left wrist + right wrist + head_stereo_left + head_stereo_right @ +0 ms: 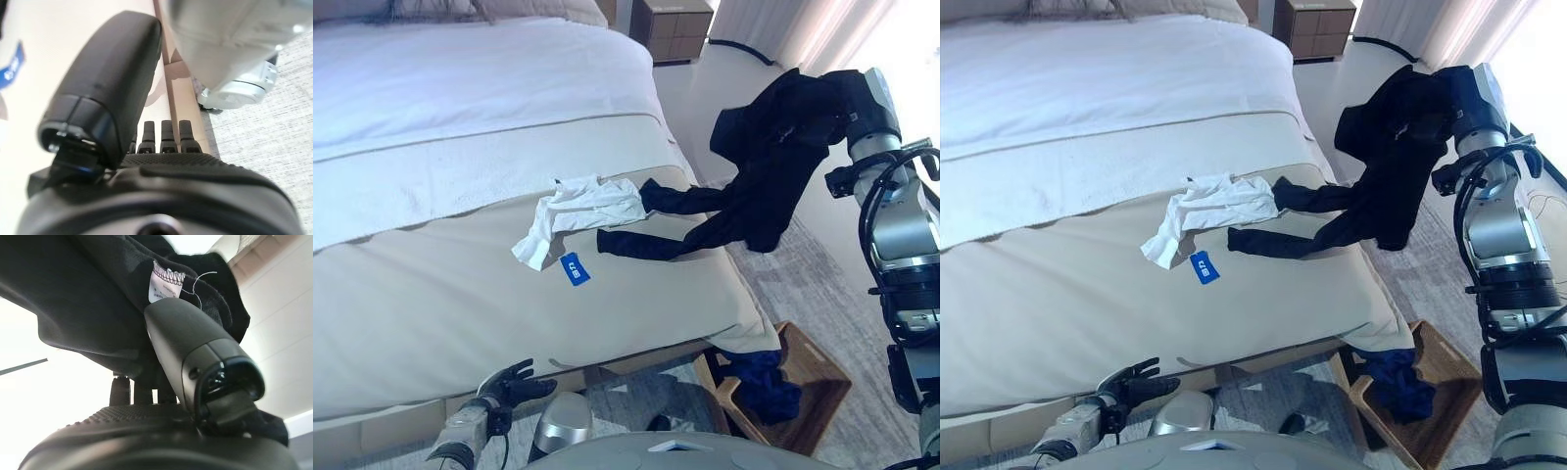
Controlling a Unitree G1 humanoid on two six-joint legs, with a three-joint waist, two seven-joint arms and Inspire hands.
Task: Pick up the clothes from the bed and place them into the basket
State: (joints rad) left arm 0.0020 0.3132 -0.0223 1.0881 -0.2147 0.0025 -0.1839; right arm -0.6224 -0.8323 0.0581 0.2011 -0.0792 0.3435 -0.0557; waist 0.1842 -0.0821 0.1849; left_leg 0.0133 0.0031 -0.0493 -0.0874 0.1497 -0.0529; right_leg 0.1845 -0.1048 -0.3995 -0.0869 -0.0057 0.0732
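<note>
My right hand [195, 347] is raised beside the bed's right edge, shut on a black garment [773, 166]. The garment hangs from the hand, and its long ends trail onto the bed [460, 294]. A crumpled white garment [582, 211] lies on the beige cover next to those ends, with a small blue tag [575, 267] just in front of it. A wooden basket [822, 377] stands on the floor by the bed's near right corner and holds dark blue clothes [764, 382]. My left hand [514, 384] is low at the bed's front edge, open and empty.
A wooden nightstand [675, 29] stands at the back beside the bed's head. A grey rug [822, 284] covers the floor right of the bed, around the basket. Curtains [754, 20] hang at the far right.
</note>
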